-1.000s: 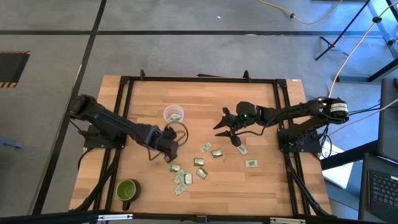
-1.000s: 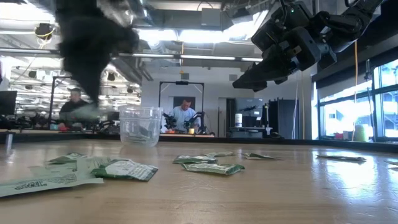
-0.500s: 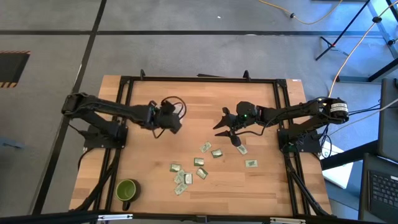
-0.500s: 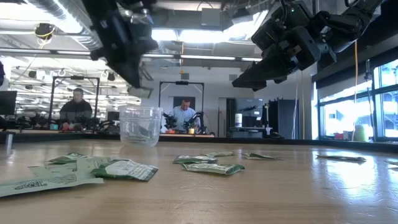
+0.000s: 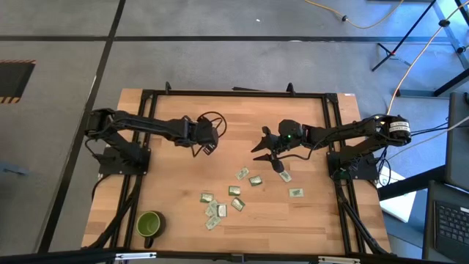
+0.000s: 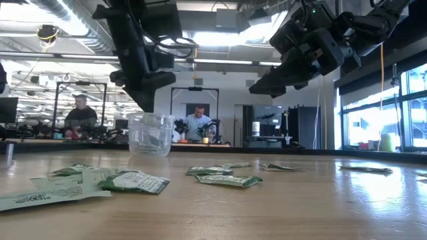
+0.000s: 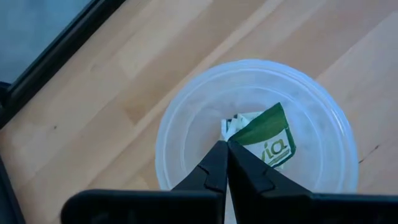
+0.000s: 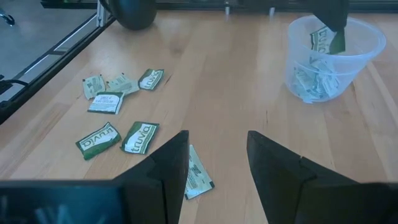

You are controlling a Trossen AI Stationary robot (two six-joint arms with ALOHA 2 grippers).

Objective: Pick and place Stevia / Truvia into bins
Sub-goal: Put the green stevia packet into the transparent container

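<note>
a second ago the left gripper [image 7: 224, 146] was low over the cluster of loose sachets [image 5: 220, 205] near the green mug [image 5: 149, 224]; half a second ago it had risen toward the clear cup [image 6: 149, 135], and now it hangs directly above the cup, hiding it in the high view. its fingers are pressed together, pinching one green and white sachet [image 7: 264, 140] by an edge over the cup's open mouth. the right gripper [image 8: 214, 163] has not moved: it hovers well to the side of the cup, over the wooden table [image 5: 308, 220], fingers spread apart and holding nothing. the pinched sachet hangs tilted, its long axis running down into the cup; in the right wrist view it shows at the cup's rim, the printed green face turned outward. more sachets lie heaped at the bottom of the cup, pale through the whitish wall. the cup itself is round, translucent, upright on the table. the loose sachets are small flat rectangles, green with white lettering or white with green, lying flat at mixed angles between the cup and the mug, with a few more near the right gripper. beyond the table, two people [image 6: 197, 125] sit in the room behind the cup.
</note>
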